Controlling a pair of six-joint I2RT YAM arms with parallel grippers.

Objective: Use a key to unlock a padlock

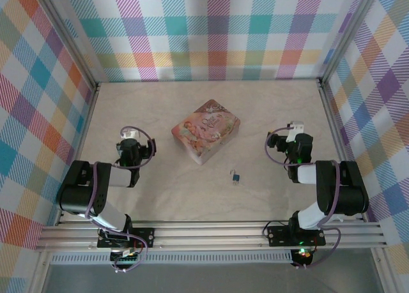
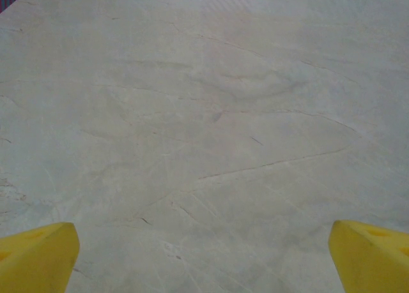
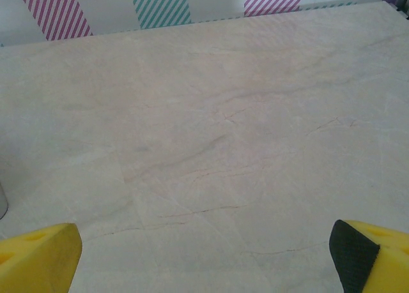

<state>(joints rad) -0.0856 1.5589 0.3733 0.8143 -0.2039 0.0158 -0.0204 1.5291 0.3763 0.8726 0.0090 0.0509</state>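
Mid-table overhead, padlock [image 1: 236, 176] near pink box [image 1: 206, 131], at wrists, left gripper [image 2: 204, 258], right gripper [image 3: 204, 256], jaws spread

The padlock [image 1: 236, 176] is a tiny blue-and-silver metal piece, far smaller than the pink box [image 1: 206, 131]. It lies on the pale, marble-patterned worktop [image 1: 160, 191], on bare surface and touching nothing. From the worktop's centre it sits at about 5 o'clock, toward the near edge. From the box it is also at about 5 o'clock, near the box's closest corner but clearly apart from it. Its longer side seems to run roughly from 12 to 6 o'clock. It is too small to tell whether the shackle is shut, or whether a key is in it.
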